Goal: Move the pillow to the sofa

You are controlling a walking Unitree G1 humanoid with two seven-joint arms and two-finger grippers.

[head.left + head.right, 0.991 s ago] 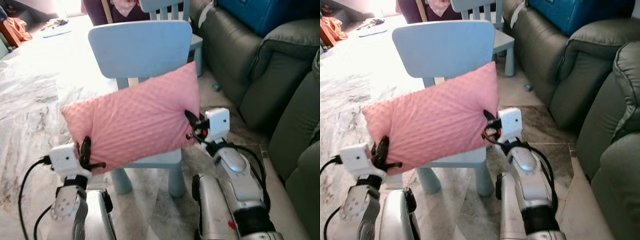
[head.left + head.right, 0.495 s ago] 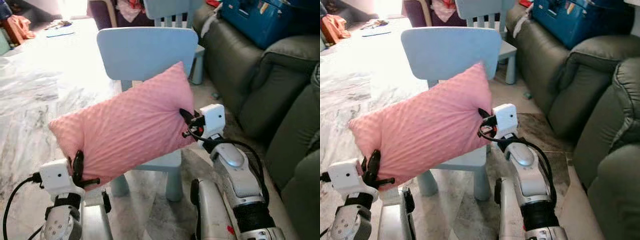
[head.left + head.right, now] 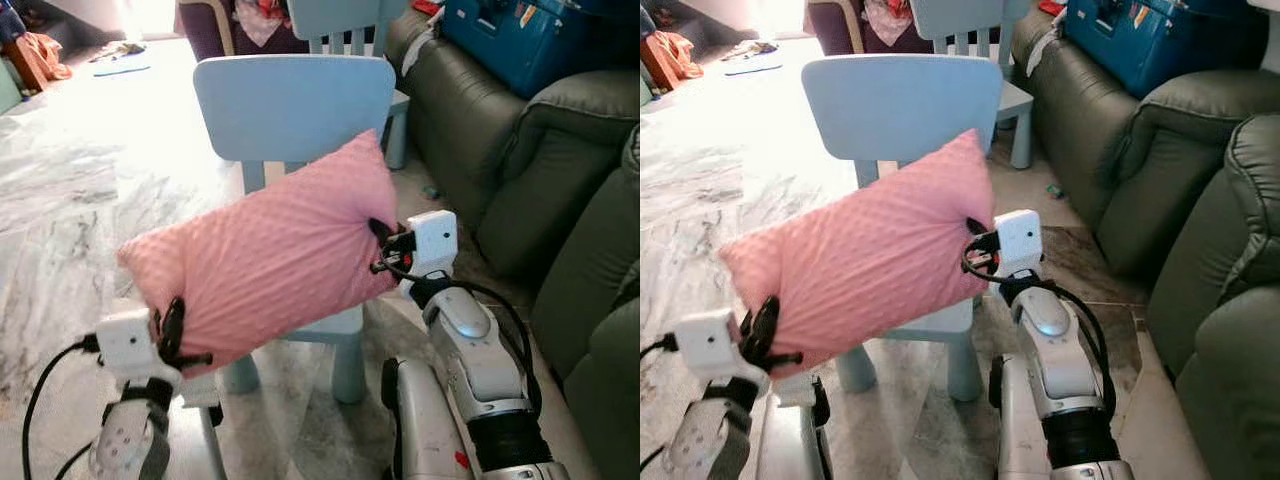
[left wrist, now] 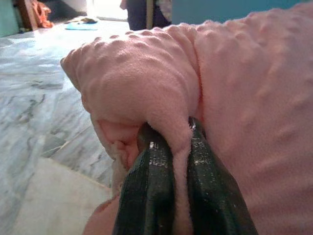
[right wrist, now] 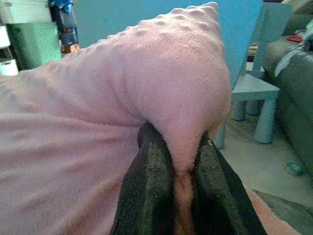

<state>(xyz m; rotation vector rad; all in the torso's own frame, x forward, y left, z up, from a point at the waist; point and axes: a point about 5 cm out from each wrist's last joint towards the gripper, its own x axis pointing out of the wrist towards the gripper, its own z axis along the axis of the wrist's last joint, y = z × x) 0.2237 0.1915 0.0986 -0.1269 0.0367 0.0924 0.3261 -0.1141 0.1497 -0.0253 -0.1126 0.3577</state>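
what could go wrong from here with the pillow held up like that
1. Each gripper, left and right, pinches just a fold of fabric at one end of the pink pillow, so a tug could pull it free.
2. The pillow hangs tilted right in front of the blue chair; swinging it toward the sofa might bump the backrest.
3. A small object on the floor by the sofa could be stepped on.

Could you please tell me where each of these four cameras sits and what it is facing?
Left eye view: on the head, looking forward and down at the pink pillow before the blue chair; both silver arms show.
Right eye view: same head and scene, with the green sofa to the right.
Left wrist view: along the left hand, pinching the pillow's corner.
Right wrist view: along the right hand, pinching the other end.
Both wrist views share the pillow.
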